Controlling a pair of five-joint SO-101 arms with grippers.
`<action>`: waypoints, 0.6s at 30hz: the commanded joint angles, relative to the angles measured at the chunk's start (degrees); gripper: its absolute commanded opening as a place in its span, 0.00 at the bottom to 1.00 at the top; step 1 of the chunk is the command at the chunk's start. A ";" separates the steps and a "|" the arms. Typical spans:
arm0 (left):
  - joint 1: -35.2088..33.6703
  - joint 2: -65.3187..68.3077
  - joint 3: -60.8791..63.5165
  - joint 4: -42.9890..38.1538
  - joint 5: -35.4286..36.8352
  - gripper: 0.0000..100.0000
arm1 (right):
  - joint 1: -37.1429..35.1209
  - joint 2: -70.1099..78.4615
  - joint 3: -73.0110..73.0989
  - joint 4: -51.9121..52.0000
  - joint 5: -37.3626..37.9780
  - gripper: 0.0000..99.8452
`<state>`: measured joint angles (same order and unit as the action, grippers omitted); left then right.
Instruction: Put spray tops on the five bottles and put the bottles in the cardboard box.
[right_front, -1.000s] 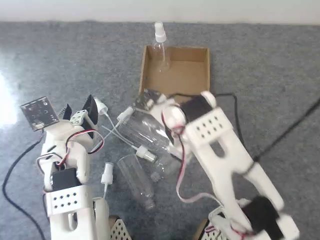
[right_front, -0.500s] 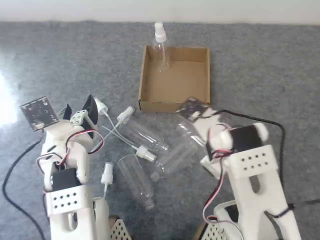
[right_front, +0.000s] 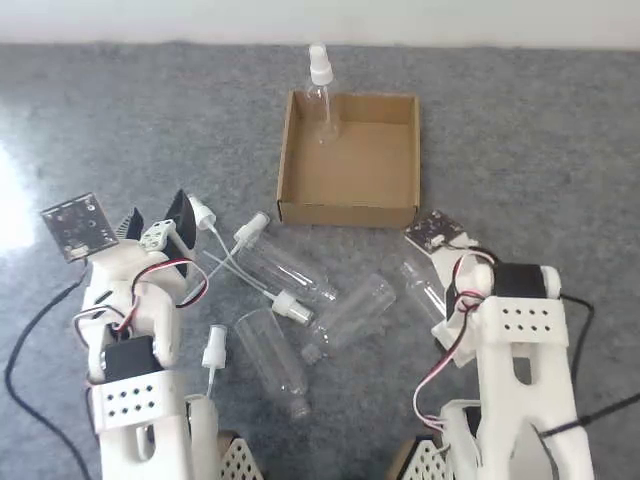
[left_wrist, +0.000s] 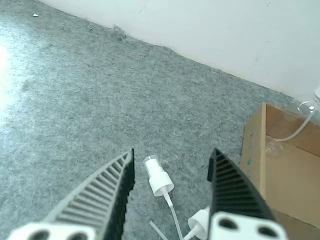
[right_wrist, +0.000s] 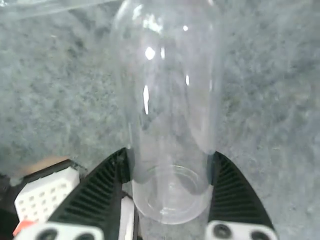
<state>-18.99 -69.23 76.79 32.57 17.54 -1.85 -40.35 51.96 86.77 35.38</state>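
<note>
- The right gripper is clamped on a clear bottle, one jaw on each side near its flat base.
- The bottle lies just near-right of the box. Its long axis runs far-left to near-right, base toward the arm.
- The left gripper gapes wide. A spray top lies just beyond its tips, tube trailing near-right.

bottle in cardboard box, far-left corner | other bottles before box | spray tops leftward
</note>
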 joint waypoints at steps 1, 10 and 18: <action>0.09 0.35 -0.40 -1.58 0.62 0.22 | 0.92 -1.98 2.64 -3.91 0.44 0.15; 0.09 0.35 -0.40 -1.58 0.62 0.22 | 0.75 -1.98 5.71 -4.62 -2.02 0.27; 0.09 0.35 -0.40 -1.58 0.62 0.22 | 0.66 -1.98 3.60 -4.62 -3.60 0.27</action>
<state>-18.99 -69.23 76.79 32.57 17.54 -1.93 -40.35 58.46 82.90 32.57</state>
